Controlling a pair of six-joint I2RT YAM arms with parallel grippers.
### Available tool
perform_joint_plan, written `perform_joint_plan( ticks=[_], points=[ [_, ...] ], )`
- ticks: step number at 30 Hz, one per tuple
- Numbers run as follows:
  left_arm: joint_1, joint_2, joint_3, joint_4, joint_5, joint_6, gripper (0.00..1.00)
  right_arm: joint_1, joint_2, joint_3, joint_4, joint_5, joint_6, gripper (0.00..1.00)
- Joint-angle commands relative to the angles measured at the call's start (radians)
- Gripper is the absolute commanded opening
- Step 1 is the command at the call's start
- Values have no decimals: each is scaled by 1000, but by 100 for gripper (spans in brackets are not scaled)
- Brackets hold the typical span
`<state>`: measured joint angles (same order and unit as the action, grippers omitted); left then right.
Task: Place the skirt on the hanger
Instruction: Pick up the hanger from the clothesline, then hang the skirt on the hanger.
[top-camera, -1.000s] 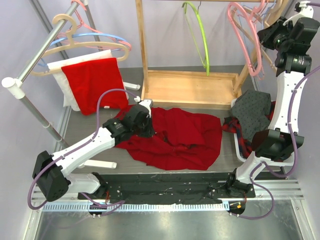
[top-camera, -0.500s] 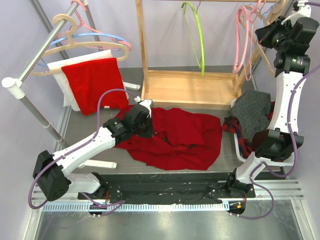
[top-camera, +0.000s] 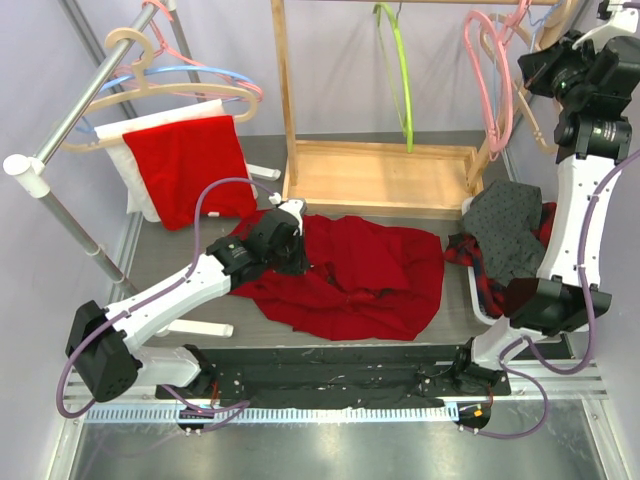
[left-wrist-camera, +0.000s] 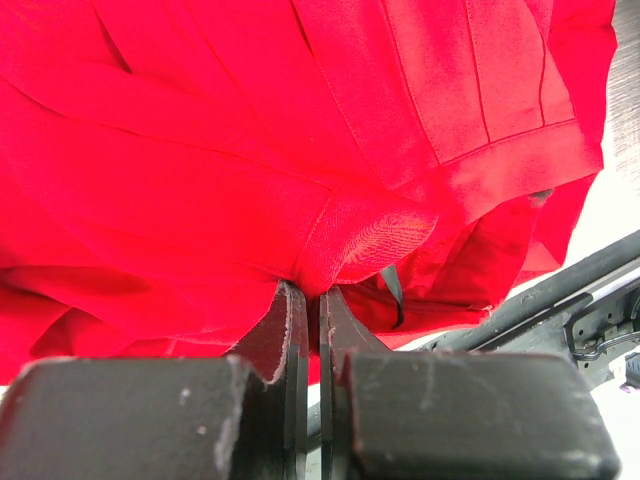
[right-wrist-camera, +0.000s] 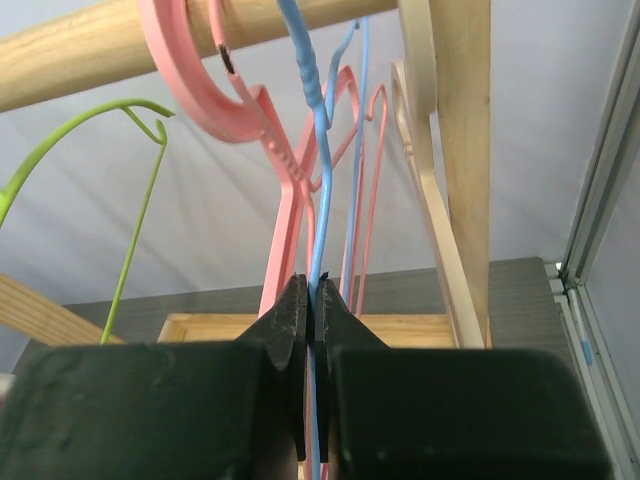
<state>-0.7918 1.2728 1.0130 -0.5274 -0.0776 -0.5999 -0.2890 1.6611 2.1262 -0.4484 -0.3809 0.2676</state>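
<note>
Top external view shows 2 arms over 1 grey surface (top-camera: 165, 255), with 1 red skirt (top-camera: 370, 265) lying crumpled on that surface in front of 1 wooden rack (top-camera: 380, 175). The left claw (left-wrist-camera: 308, 300) is fully closed, pinching a fold of the skirt. The right claw (right-wrist-camera: 310, 290) is raised at the rack's upper right and clamped shut on 1 blue hanger (right-wrist-camera: 316, 180), which hangs from the wooden rod (right-wrist-camera: 100, 50). Beside it on the rod hang 1 green hanger (right-wrist-camera: 130, 200) and at least 2 pink hangers (right-wrist-camera: 255, 105); their exact number cannot be told. Compared with 1 second ago, the right claw has gone from partly open to closed, its wrist has shifted slightly right, and the pink and green hangers have swung. The left arm and skirt are unchanged.
</note>
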Motion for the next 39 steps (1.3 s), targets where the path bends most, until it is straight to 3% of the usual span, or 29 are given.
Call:
perform_joint_plan(
  ticks=[1,11,21,26,33,39],
  points=[
    [3,5,30,38,-8,-14,0,-2,-150,-73,-9,16,2,1],
    [5,23,30,44,-57,-28,0,17,-492,-458,-131,88,70,1],
    [3,20,36,35,-73,-17,0,68,-675,-833,-268,189,183,1],
    [3,25,48,23,-93,-5,0,158,-785,-1056,-254,99,199,1],
    [5,51,91,-26,-137,26,0,399,-882,-1155,-260,16,136,1],
    [3,40,128,-71,-171,40,0,416,-972,-1206,-256,-171,44,1]
  ],
)
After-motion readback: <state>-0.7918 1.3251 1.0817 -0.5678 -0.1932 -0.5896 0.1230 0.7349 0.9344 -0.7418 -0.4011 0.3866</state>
